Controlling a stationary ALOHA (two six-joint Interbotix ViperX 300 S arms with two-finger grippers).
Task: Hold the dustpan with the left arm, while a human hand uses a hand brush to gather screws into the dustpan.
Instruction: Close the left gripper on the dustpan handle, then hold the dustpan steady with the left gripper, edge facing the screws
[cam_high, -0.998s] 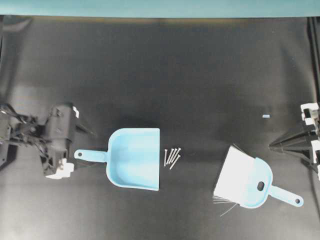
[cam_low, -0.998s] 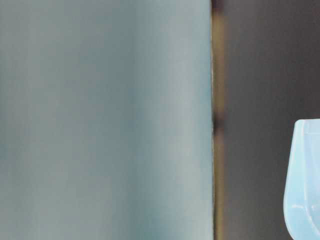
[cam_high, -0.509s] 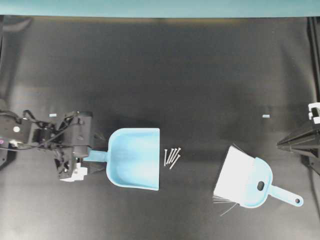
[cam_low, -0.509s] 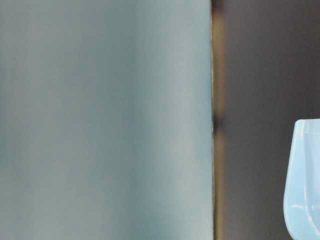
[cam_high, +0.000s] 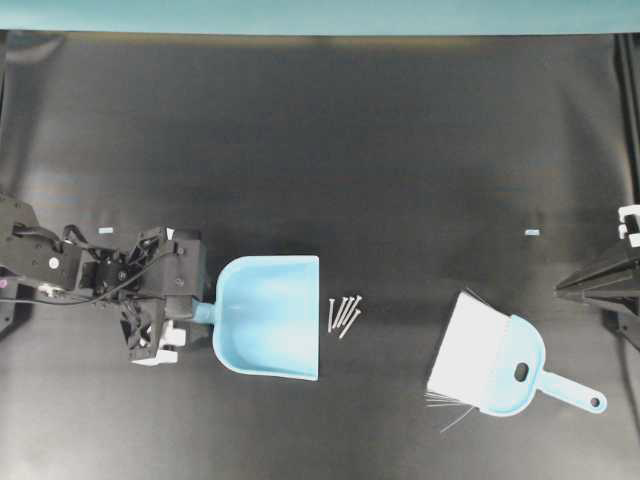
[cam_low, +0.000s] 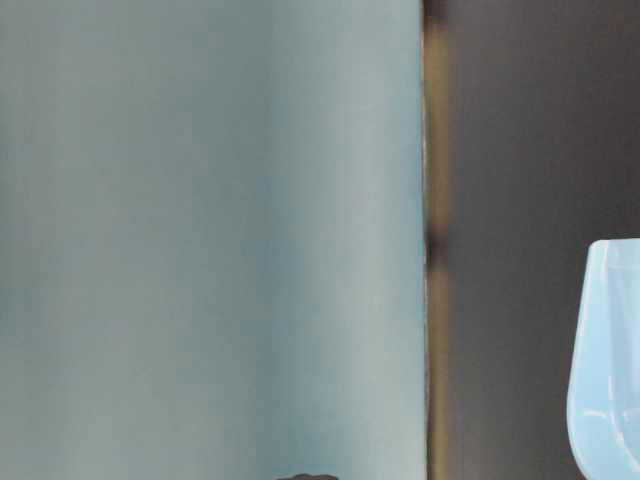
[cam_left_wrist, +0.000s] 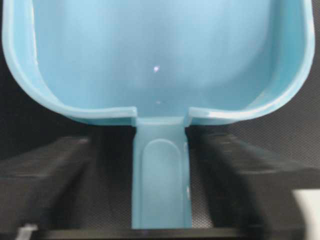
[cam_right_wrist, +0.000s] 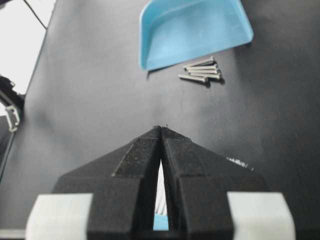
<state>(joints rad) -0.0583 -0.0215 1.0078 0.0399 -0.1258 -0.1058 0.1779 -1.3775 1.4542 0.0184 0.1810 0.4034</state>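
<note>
Left pincer (cam_left_wrist: 161, 200) open astride dustpan (cam_high: 270, 315) handle, not yet clamped. Off-centre closing could twist pan toward screws (cam_high: 344, 313) at 3 o'clock. Right pincer (cam_right_wrist: 161, 131) clenched, empty.

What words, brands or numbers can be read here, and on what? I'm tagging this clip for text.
No readable text in any view.
Light blue plastic dustpan: unmarked.
Light blue hand brush with white bristles: unmarked.
Small pale blue tab on the black tabletop: too small to read.
</note>
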